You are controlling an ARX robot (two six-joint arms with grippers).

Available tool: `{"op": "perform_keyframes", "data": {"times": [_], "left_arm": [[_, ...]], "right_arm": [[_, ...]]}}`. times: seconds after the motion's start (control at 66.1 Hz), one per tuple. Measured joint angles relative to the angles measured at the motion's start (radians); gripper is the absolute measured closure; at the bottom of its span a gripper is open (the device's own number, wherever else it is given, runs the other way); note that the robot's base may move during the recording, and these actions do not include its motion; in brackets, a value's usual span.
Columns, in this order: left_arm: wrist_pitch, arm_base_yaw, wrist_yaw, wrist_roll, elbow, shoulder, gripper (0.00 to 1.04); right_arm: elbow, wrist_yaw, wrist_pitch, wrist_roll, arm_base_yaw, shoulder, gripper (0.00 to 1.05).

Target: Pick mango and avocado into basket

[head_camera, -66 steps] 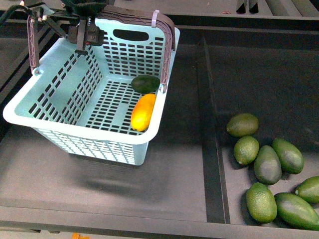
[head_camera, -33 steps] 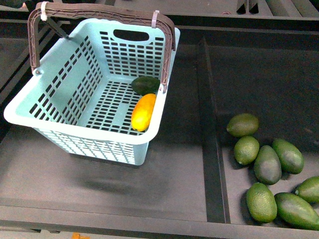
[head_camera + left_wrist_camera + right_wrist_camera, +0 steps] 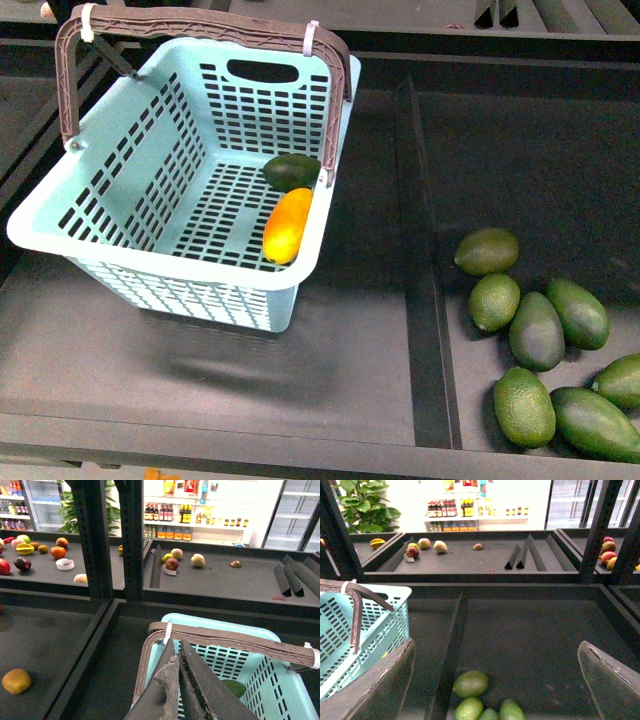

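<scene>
Front view shows the mango (image 3: 287, 226) and avocado (image 3: 292, 170) both lying in the basket (image 3: 60, 235), against its right wall, so the task looks finished. The mango's long axis runs near-to-far, tilted slightly right; the avocado lies crosswise just beyond it. The left gripper (image 3: 178, 677) is pressed together, empty; the right gripper (image 3: 495, 680) is spread wide.

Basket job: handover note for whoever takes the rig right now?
Left gripper: shut, empty, above the basket's brown handle.
Right gripper: open, empty, over the loose green fruit in the right-hand bin.
Mango and avocado both lie in the basket, against its right wall, close together.
Done: both picks. Left: nothing visible; just confirm and park the arms.
</scene>
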Motion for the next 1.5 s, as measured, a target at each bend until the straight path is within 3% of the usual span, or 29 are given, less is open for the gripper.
{"op": "perform_keyframes", "data": {"times": [0.272, 0.318, 0.53, 0.893, 1.498], "left_arm": [[-0.041, 0.053, 0.052, 0.012, -0.173, -0.22, 1.02], [-0.061, 0.092, 0.11, 0.014, -0.196, -0.262, 1.02], [-0.076, 0.124, 0.121, 0.016, -0.285, -0.376, 1.02], [-0.428, 0.125, 0.121, 0.016, -0.328, -0.777, 1.02], [-0.73, 0.125, 0.121, 0.016, -0.328, -1.088, 1.02]], "right_arm": [[0.0, 0.0, 0.0, 0.0, 0.0, 0.0, 0.09], [0.0, 0.0, 0.0, 0.0, 0.0, 0.0, 0.09], [0.0, 0.0, 0.0, 0.0, 0.0, 0.0, 0.09], [0.0, 0.0, 0.0, 0.0, 0.0, 0.0, 0.09], [0.0, 0.0, 0.0, 0.0, 0.0, 0.0, 0.09]]}}
